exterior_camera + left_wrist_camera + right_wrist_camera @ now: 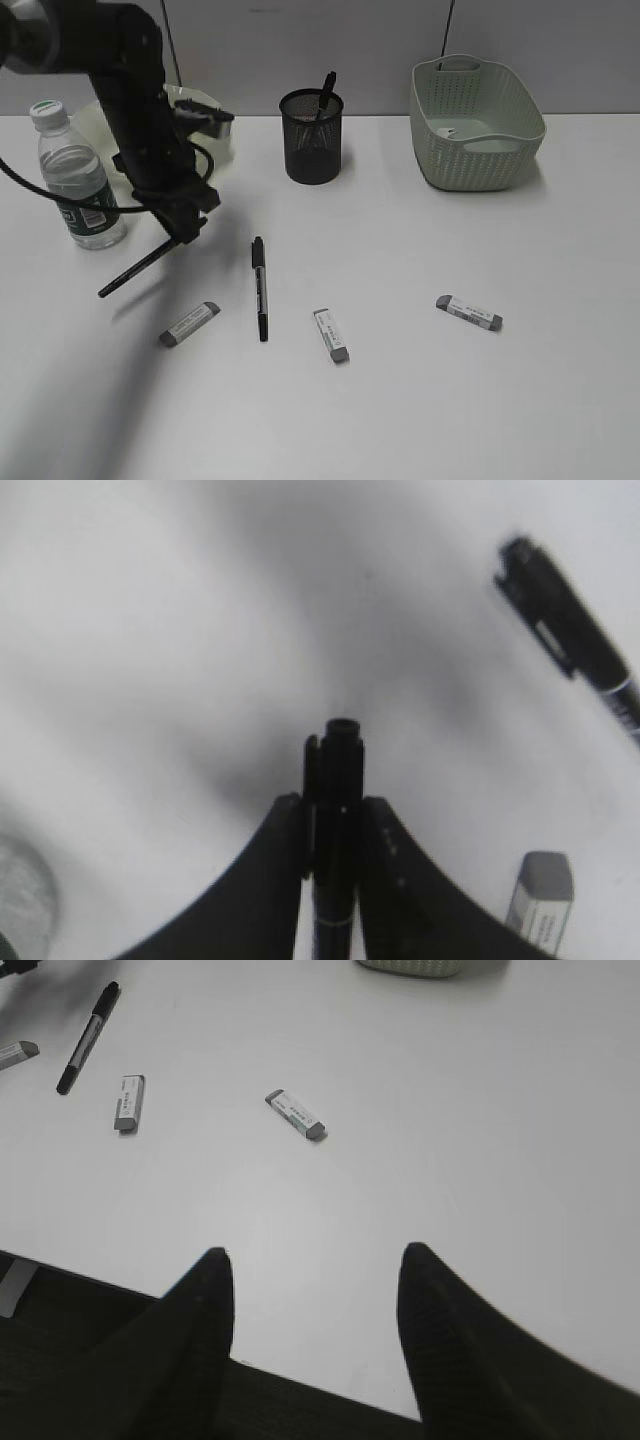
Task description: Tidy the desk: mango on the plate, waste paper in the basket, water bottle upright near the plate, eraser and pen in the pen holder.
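You had the left gripper clenched on a slim black pen, its dark fingers pinching the barrel near one end so the rest slanted down and clear of the table; I judged that grip suited to dropping it into the pen holder, a black wire-mesh cylinder standing well apart at the back with one pen already leaning inside. A second pen lay flat on the smooth white surface, flanked by three flat grey-white erasers, all unattended. The water bottle, clear ribbed plastic with a white cap and a dark green label, stood upright just beside the pale green plate, whose contents the arm hid; you could not confirm the mango from these views. The sage basket, with woven-look plastic sides, held something small and pale I could not identify. Your right gripper hung released over the table's near edge, its fingers spread and holding nothing.
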`<state>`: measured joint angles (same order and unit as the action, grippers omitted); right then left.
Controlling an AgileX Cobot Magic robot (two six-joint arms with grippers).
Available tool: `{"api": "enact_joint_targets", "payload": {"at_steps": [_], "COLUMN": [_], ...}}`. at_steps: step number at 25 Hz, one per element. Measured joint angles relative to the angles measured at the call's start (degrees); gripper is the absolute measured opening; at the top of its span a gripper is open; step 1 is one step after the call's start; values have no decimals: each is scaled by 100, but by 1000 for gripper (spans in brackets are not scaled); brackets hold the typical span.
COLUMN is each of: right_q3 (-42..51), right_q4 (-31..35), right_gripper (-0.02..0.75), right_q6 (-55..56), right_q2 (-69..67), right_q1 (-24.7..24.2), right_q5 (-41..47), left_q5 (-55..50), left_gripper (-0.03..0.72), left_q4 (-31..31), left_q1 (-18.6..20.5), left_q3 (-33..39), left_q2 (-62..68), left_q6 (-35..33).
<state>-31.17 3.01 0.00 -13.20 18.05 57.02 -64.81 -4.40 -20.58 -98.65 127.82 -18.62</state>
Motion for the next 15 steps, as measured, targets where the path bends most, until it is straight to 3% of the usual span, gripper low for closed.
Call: {"api": "enact_joint_targets", "payload": {"at_steps": [9, 15], "right_q3": [0, 0], "right_q4": [0, 0], "right_gripper": [425, 425], "right_q6": [0, 0], "right_q2": [0, 0], "right_q1": [0, 0], "right_q5": [-18, -31], "left_q5": [531, 2279], "left_gripper": [126, 126], "left_q4": [-1093, -2142], "left_q1": [0, 0], "left_q3": [-1512, -2019], "left_q2": [-415, -421], "left_q6": [16, 16]}}
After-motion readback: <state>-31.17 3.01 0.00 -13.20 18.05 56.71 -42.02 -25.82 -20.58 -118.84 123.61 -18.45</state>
